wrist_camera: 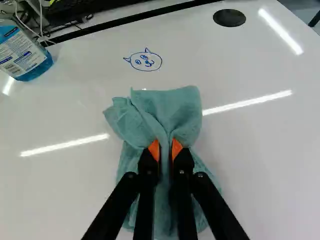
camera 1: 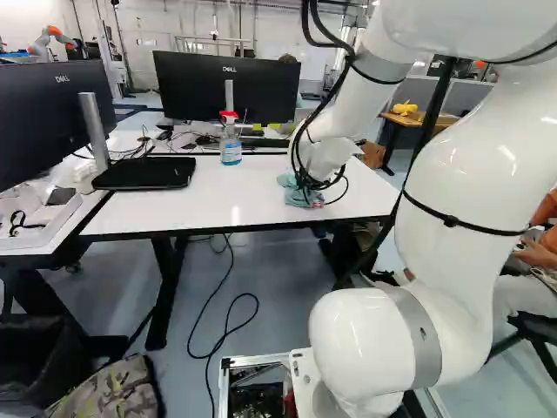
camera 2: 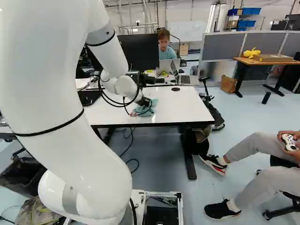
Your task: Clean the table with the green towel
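The gripper (camera 2: 146, 103) is low over the white table (camera 2: 183, 104) near its front edge, at the green towel (camera 2: 151, 110). In the wrist view the gripper (wrist_camera: 165, 150) is shut on the towel (wrist_camera: 170, 112), a fold of cloth pinched between its orange pads. The towel spreads on the tabletop ahead of and under the fingers. A blue cat-face drawing (wrist_camera: 146, 61) is on the table beyond the towel, apart from it. In the left base view the arm's wrist and cables partly hide the towel (camera 1: 300, 193).
A spray bottle (camera 1: 231, 144) with blue liquid stands on the table, left of the towel. Monitors (camera 1: 228, 87) and a keyboard are behind. A round black grommet (wrist_camera: 229, 18) is set in the tabletop. Another robot (camera 1: 52, 38) stands far back. A seated person is right of the base.
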You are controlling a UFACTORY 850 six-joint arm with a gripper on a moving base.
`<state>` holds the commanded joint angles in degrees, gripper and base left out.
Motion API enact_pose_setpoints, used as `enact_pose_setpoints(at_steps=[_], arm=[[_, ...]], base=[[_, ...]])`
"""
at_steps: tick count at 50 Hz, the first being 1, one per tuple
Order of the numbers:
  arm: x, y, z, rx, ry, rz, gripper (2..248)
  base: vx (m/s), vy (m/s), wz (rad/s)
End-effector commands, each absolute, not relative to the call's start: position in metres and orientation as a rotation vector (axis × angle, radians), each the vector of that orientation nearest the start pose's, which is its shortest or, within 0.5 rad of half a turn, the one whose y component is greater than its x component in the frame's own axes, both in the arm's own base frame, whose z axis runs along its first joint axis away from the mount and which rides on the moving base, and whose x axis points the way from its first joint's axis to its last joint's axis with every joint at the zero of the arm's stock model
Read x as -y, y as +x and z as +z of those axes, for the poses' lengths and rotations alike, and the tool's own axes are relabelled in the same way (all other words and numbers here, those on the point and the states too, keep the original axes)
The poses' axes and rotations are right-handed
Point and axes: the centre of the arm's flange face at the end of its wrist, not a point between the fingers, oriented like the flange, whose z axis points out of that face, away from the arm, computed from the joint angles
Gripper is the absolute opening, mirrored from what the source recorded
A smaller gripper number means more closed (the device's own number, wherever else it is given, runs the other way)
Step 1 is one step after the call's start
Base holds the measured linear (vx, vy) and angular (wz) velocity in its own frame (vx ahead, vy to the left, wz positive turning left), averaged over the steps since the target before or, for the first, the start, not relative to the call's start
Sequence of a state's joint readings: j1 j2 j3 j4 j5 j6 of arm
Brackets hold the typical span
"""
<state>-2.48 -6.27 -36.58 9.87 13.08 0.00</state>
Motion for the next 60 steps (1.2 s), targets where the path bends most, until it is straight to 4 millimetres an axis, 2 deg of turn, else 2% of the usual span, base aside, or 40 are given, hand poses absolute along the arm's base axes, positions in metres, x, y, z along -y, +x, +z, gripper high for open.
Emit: enact_pose_setpoints(at_steps=[15, 27, 36, 45, 60], arm=[[0.021, 0.448, 0.394, -0.322, -2.892, -1.153, 48], [0.005, 0.444, 0.394, -0.271, -2.886, -1.147, 48], [-0.004, 0.453, 0.394, -0.240, -2.880, -1.147, 48], [0.000, 0.457, 0.394, -0.255, -2.882, -1.150, 48], [0.022, 0.454, 0.394, -0.327, -2.892, -1.156, 48]], base=[[0.000, 0.000, 0.000], [0.000, 0.000, 0.000], [0.000, 0.000, 0.000], [0.000, 0.000, 0.000], [0.000, 0.000, 0.000]])
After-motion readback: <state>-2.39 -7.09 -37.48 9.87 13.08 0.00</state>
